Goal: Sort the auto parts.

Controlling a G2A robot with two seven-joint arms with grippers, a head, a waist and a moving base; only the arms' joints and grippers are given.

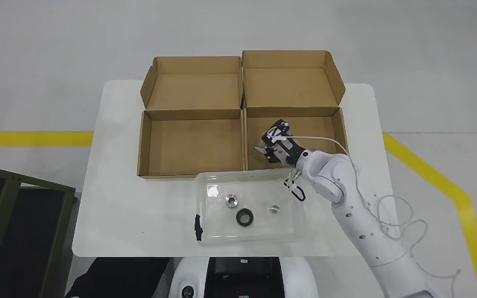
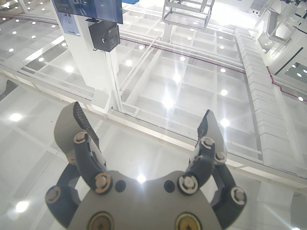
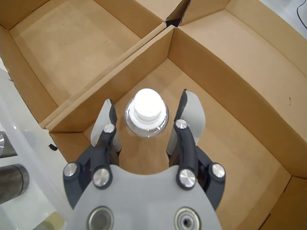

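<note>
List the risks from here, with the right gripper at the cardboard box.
1. The white-capped clear part stands between the open right gripper's fingers; a sideways exit could topple it.
2. The gripper sits close to the right cardboard box's wall; heading to the clear tray, it might snag the cardboard.

The left box (image 1: pixel 191 145) and the right box (image 3: pixel 239 84) are made of plain brown cardboard, matt and faintly fibrous, while the tray (image 1: pixel 205 205) near them is formed of clear, glossy plastic and the table (image 1: pixel 119 194) is finished smooth and white. Within the tray, a small part (image 1: pixel 232 200) of bright polished metal and a ring (image 1: pixel 245 217) with a dull black finish are seen. The bulb-like part (image 3: pixel 146 111) is composed of a glossy transparent dome under a matt white cap, and the right gripper (image 3: pixel 147 96) is built of smooth grey shells, matt black links and shiny metal pins.
</note>
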